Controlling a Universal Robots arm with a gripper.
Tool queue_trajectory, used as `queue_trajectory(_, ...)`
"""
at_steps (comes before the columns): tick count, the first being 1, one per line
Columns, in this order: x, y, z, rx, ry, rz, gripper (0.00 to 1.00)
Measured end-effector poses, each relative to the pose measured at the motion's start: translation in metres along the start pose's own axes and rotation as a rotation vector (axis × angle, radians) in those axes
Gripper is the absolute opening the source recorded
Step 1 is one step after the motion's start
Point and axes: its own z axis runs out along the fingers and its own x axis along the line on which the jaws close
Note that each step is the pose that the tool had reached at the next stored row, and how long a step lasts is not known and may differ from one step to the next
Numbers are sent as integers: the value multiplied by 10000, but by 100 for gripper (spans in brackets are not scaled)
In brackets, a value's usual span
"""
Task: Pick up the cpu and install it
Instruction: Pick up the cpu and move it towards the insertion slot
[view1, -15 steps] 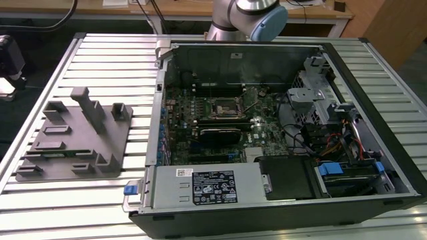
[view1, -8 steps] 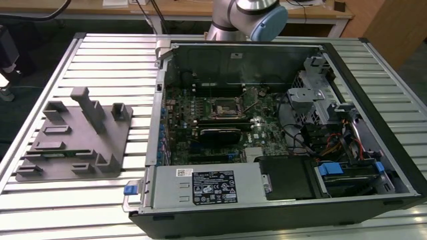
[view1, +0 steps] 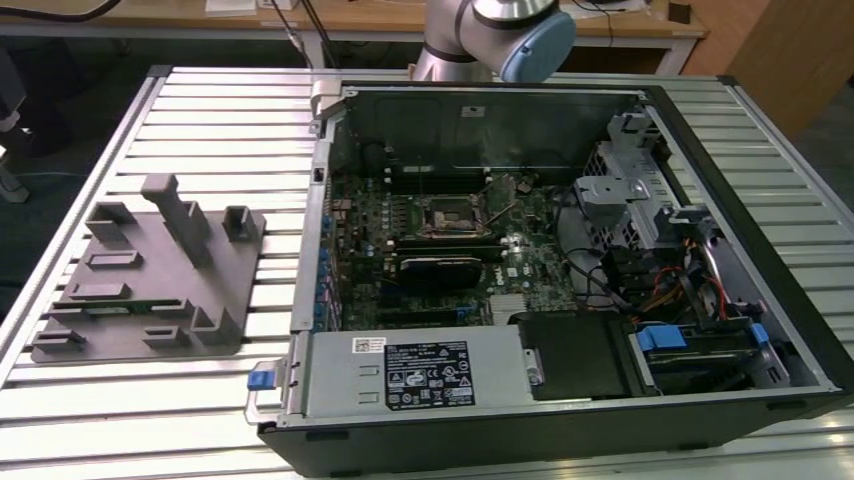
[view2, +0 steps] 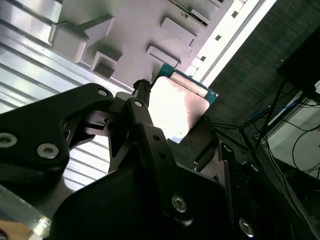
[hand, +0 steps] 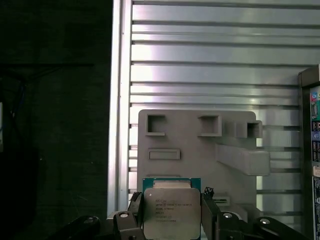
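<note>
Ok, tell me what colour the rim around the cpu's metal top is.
Teal green, framing the silver top of the cpu; clearest in the first wrist view.

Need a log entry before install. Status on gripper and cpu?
Black gripper shut on square silver-topped cpu. Cpu over grey plastic tray; lifted. Nothing seen blocking it.

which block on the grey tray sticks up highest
The tall upright post on the grey tray; the other blocks are short stubs.
</note>
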Motion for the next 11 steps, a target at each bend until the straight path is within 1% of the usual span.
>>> queue_trajectory(6, 0, 1, -8, -1, 0, 0, 55)
queue_trajectory(11, -25, 1, -8, 0, 0, 0, 55)
